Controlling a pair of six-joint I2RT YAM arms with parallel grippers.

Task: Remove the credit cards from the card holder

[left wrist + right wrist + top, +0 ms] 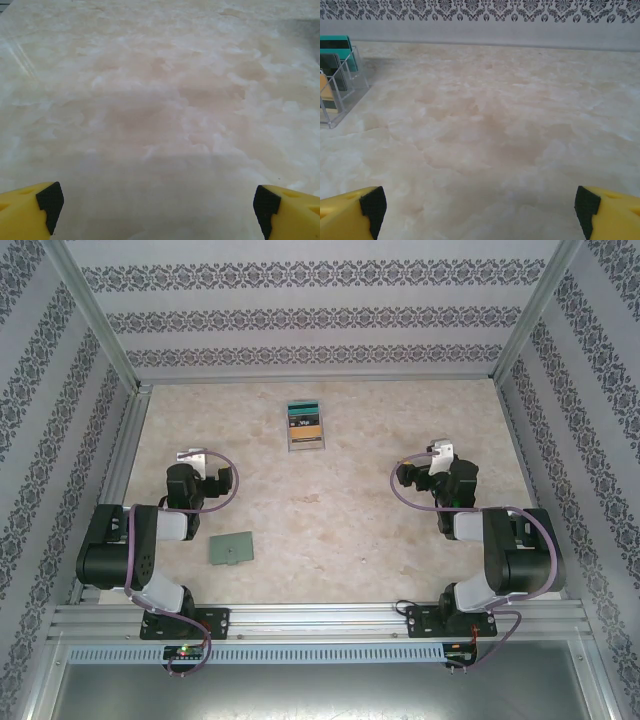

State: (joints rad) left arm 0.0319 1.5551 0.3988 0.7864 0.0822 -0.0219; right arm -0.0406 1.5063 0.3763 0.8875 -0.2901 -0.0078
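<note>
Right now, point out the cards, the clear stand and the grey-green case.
cards [304, 418]: top view, on the teal face.
clear stand [345, 102]: right wrist view, on its side wall.
grey-green case [231, 548]: top view, middle of its flat face.

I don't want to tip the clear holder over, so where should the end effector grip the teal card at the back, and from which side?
I'd pinch the teal card by its top edge, coming from above. It stands in the rear slot of the clear card holder, rising above the dark card and tan card in front; the holder's walls shield its lower part.
</note>
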